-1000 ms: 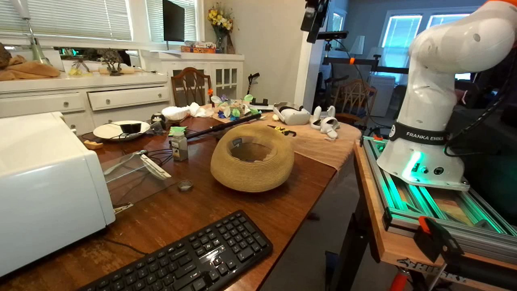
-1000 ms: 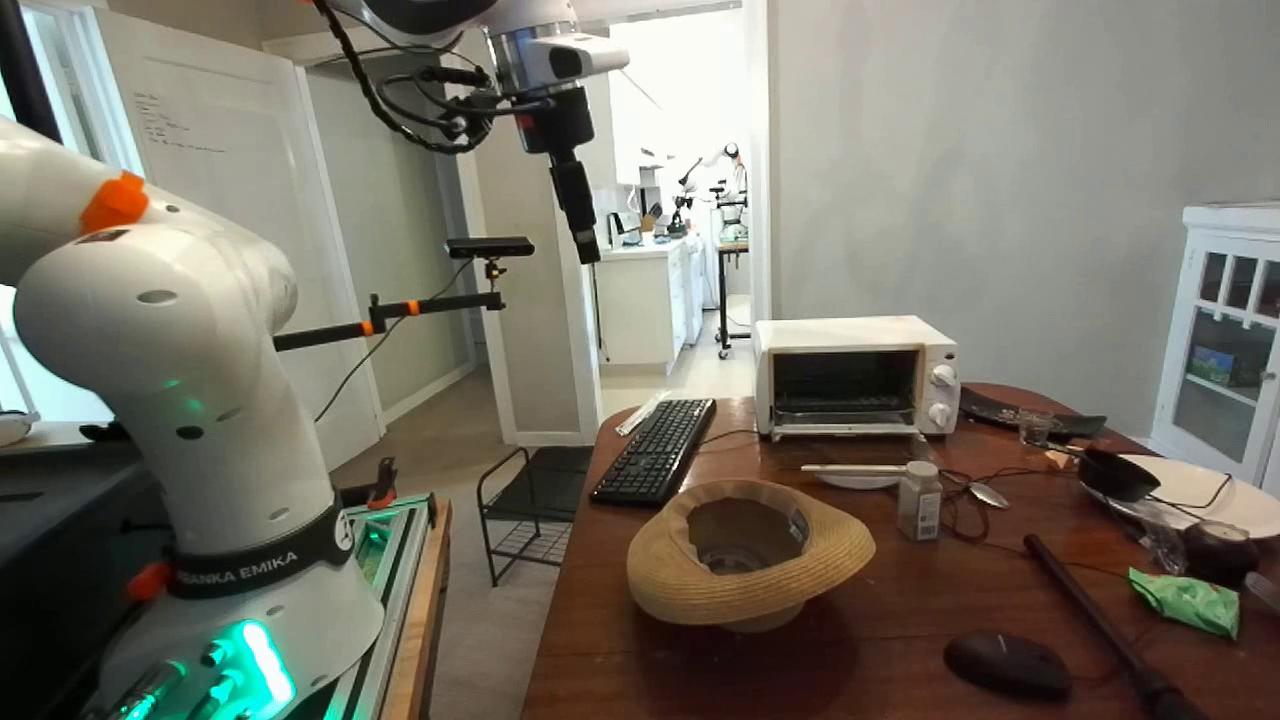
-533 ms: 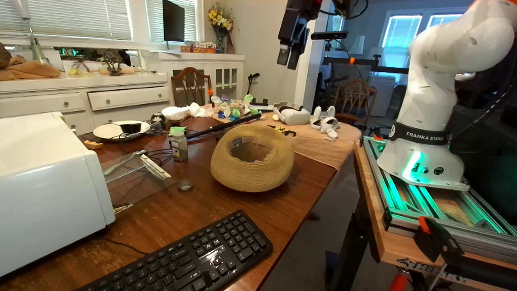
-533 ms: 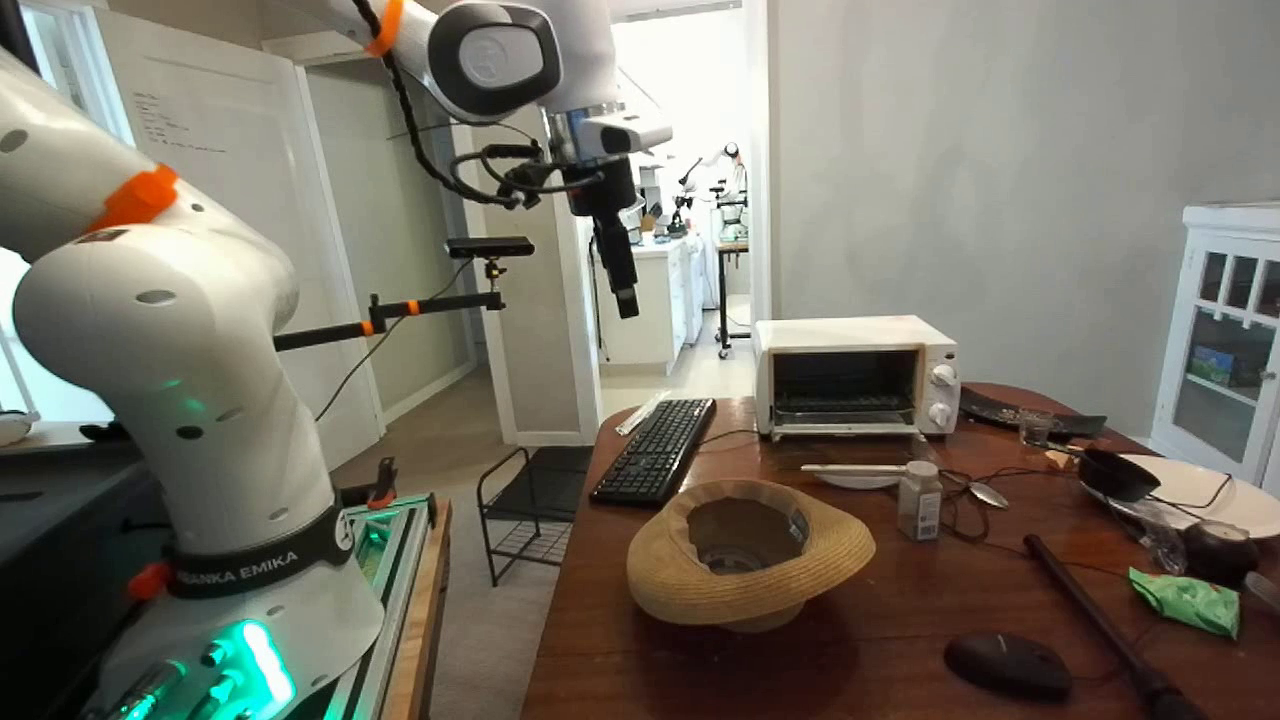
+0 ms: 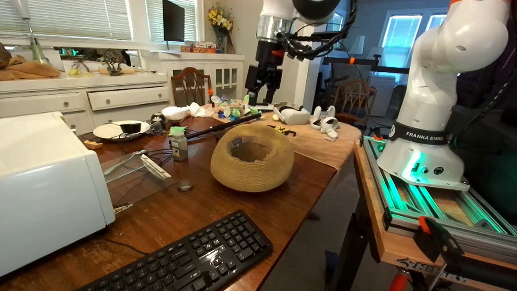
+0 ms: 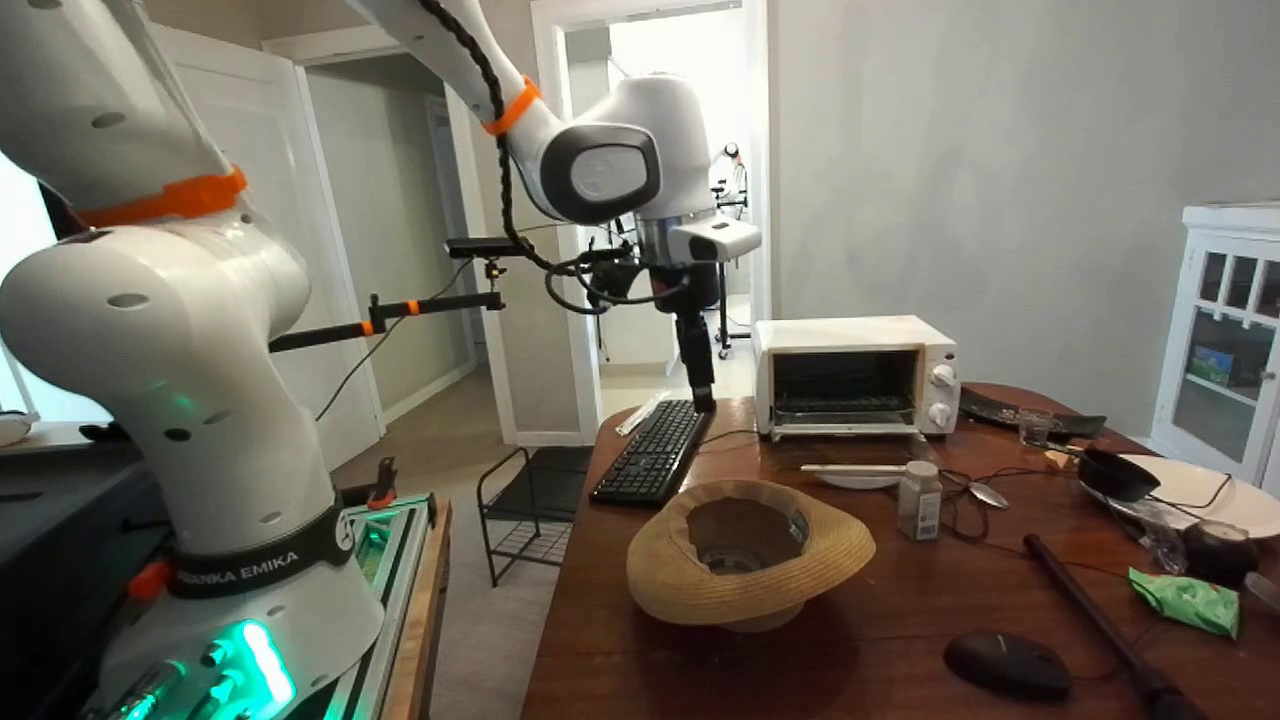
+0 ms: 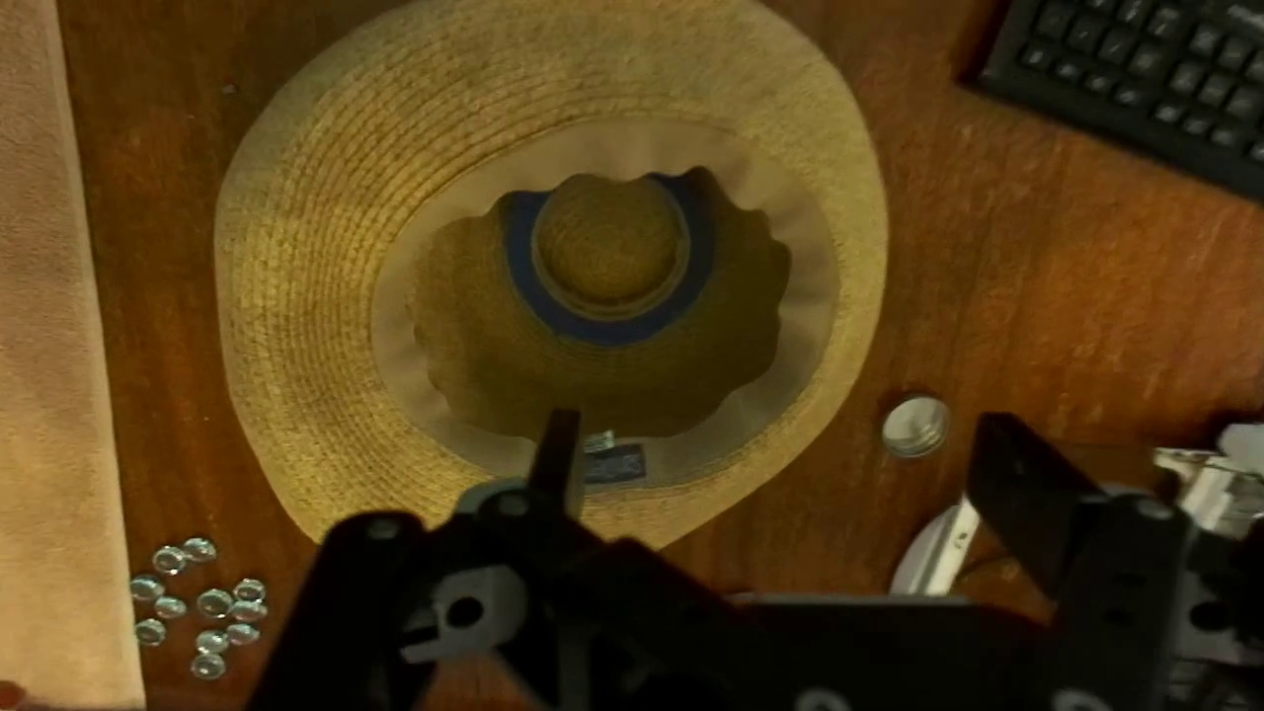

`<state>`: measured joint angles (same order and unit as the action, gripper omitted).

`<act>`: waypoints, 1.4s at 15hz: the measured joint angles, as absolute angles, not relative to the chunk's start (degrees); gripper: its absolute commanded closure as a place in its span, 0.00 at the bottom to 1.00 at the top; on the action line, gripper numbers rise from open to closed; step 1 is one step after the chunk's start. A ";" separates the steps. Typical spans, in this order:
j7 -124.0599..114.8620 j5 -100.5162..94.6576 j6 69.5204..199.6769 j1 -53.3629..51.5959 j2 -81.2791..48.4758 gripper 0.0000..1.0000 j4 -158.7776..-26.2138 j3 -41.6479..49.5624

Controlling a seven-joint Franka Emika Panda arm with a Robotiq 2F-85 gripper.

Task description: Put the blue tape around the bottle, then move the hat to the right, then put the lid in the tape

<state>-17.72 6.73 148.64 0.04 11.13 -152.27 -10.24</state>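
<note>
The straw hat [image 5: 252, 178] lies crown down on the table, opening up, in both exterior views [image 6: 700, 595] and the wrist view [image 7: 316, 326]. Inside it the wrist view shows a blue ring with a tan inner edge, the blue tape [image 7: 609, 331]; its far edge is partly hidden by the lining. The bottle [image 5: 179, 147] stands upright beyond the hat, also in an exterior view [image 6: 919, 502]. The metal lid [image 5: 185, 185] lies on the table beside the hat [image 7: 914, 426]. My gripper [image 7: 780, 425] is open and empty, pointing down above the table [image 5: 260, 101].
A black keyboard [image 5: 190, 254] and white toaster oven [image 6: 857, 375] with its glass door open stand near. A mouse [image 6: 1008, 664], black rod [image 6: 1100, 625], green packet [image 6: 1187, 602] and white plate [image 5: 121, 130] are on the table. Several clear gems [image 7: 212, 604] lie beside the hat.
My gripper has come down from high up and moved out over the table, left in an exterior view and right in the other. The hat, bottle and lid have not moved.
</note>
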 measured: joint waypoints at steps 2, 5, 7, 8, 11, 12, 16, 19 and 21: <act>-21.87 0.50 150.28 2.44 4.15 0.00 -148.98 -9.29; -28.89 -8.16 151.80 2.77 -6.47 0.00 -143.83 -5.80; -31.86 -10.66 151.88 1.05 -13.17 0.00 -140.40 -2.78; -32.60 -10.82 151.93 -0.26 -16.45 0.00 -138.79 -1.15; -32.90 -10.42 151.98 -3.56 -23.99 0.00 -135.29 2.23; -32.90 -10.07 151.99 -4.29 -25.88 0.00 -134.51 2.82; -32.48 -6.33 152.00 -6.50 -31.61 0.00 -132.28 3.01; -32.16 -3.10 152.06 -7.97 -34.87 0.34 -131.45 2.70; -32.08 -1.37 152.24 -8.48 -36.11 0.50 -131.00 2.62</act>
